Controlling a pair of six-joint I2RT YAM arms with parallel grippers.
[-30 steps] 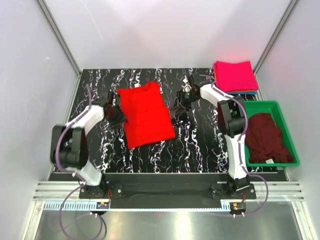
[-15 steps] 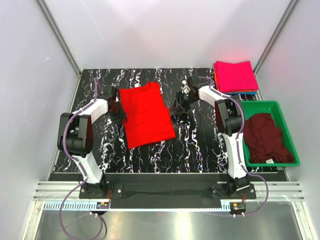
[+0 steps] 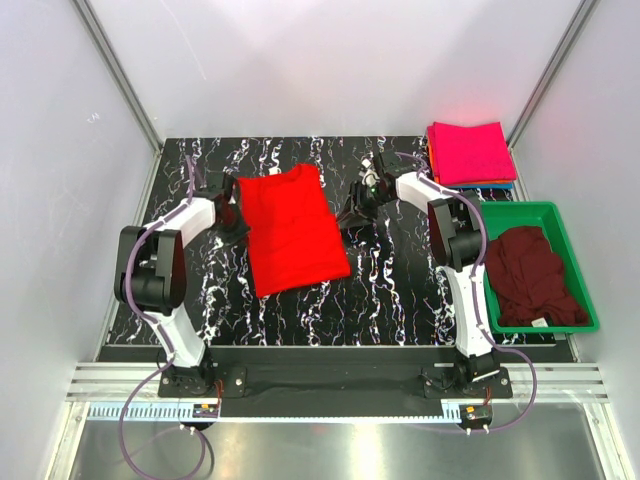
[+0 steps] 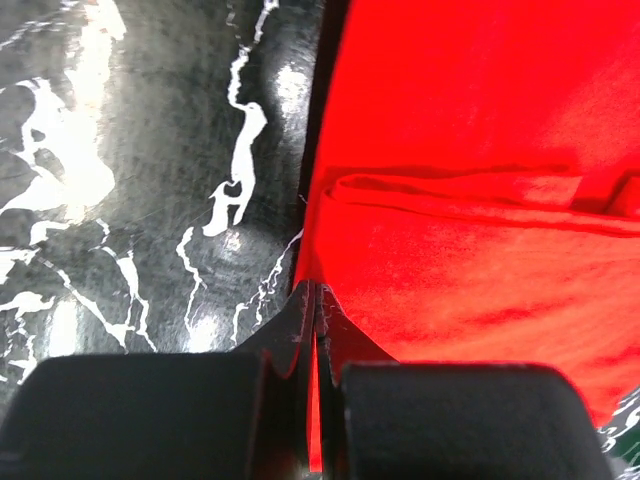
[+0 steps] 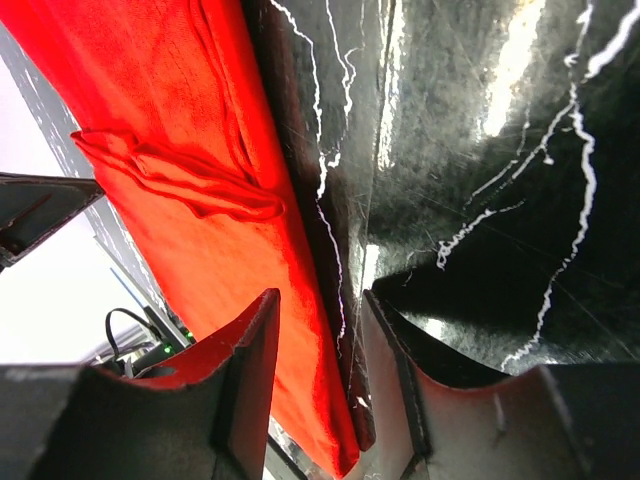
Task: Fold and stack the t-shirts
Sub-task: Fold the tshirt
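- Since a second ago, your left gripper [image 3: 232, 217] has slid in to the nine o'clock edge of the red t-shirt [image 3: 293, 228] and clenched on it.
- You have the red t-shirt lying flat mid-table with its sleeves tucked in, likely ready for a lengthwise fold.
- At three o'clock the maroon t-shirt [image 3: 535, 275] lies crumpled in the green bin [image 3: 515, 207], unfolded.
- At one o'clock the folded magenta-pink t-shirt [image 3: 470, 152] tops the stack.
- Your right gripper [image 3: 352, 212] hovers at the red shirt's three o'clock hem, jaws apart, gripping nothing.
- Only your left wrist view shows the red sliver pinched between the jaws; the overhead view hides it.
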